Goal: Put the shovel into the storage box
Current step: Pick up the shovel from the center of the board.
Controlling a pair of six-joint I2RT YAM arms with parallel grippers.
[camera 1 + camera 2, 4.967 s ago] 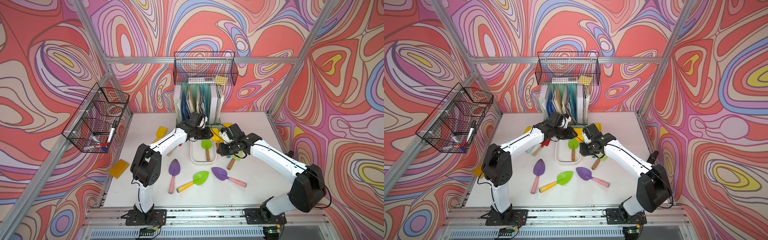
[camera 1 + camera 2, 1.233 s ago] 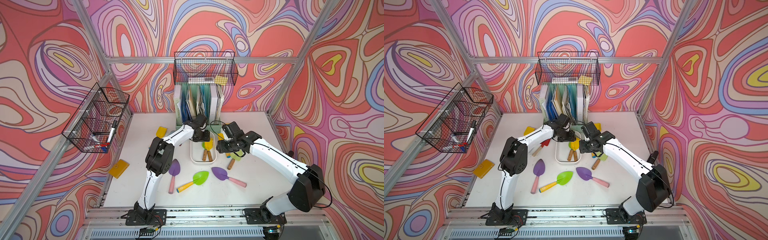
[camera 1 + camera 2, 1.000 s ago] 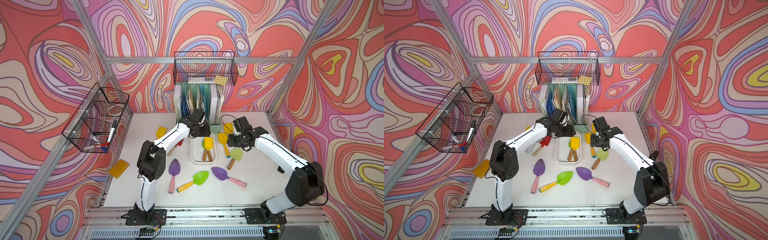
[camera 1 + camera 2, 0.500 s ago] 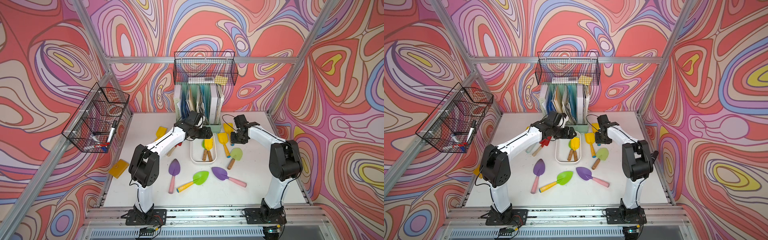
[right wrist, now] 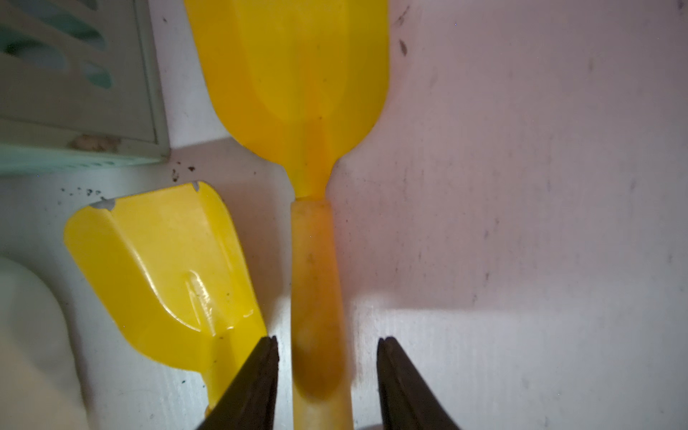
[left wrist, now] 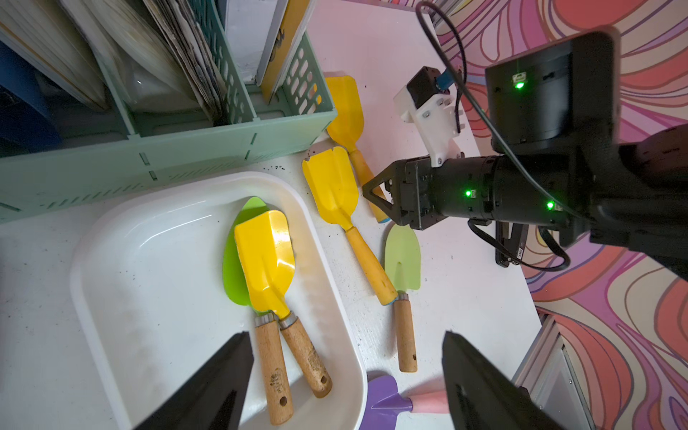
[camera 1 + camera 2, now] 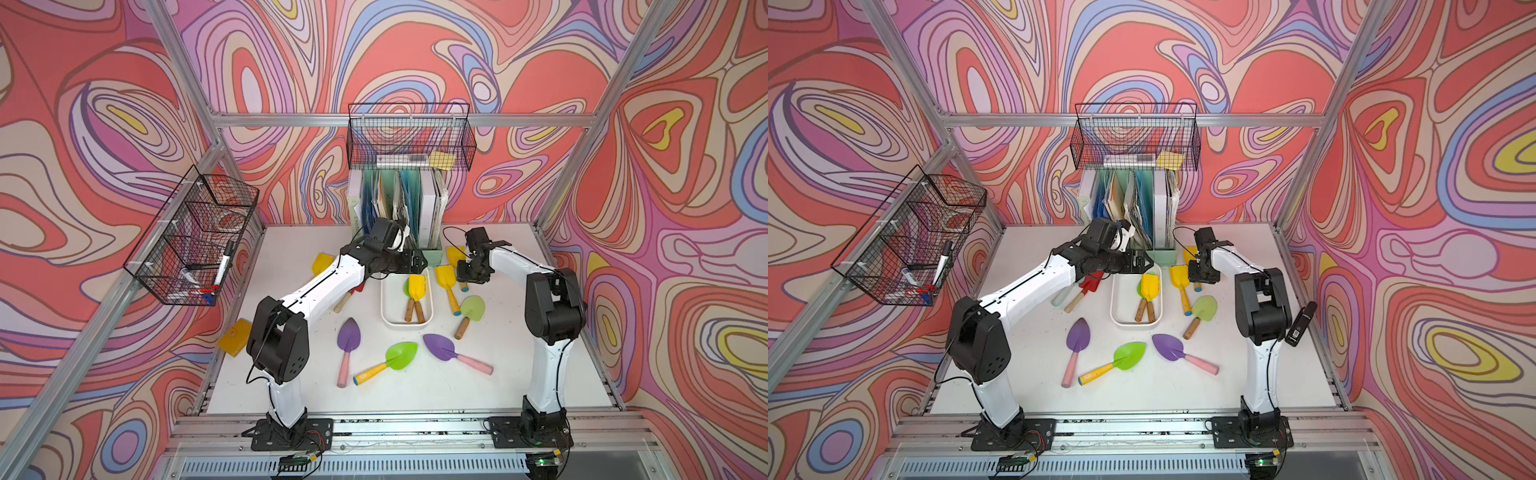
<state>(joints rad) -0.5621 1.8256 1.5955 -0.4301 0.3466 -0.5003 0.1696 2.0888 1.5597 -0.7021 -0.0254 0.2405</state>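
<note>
- My right gripper (image 5: 327,346) is down over the yellow plastic shovel (image 5: 312,93). Its fingers are partly spread and straddle the handle, with a sliver of table showing on each side, so nothing is gripped yet.
- That shovel lies flat on the white table, with its blade just beside the corner of the mint-green file holder (image 6: 186,156) and outside the storage box (image 6: 149,283).
- I judge it to be light, stiff moulded plastic. The round handle looks smooth and could roll or slip out under a light pinch.
- I'd close on the handle where the fingers sit now. If it lifts blade-heavy, I'd move nearer the neck.
- The chipped yellow shovel (image 5: 163,268) lies close alongside, and one finger is nearly over the start of its handle. I need to avoid trapping both.
- My left gripper (image 6: 344,335) hangs wide open and empty over the box's far end.
- The box already holds two wooden-handled trowels (image 6: 268,260), one yellow lying on one green. I judge there is space beside them.
</note>
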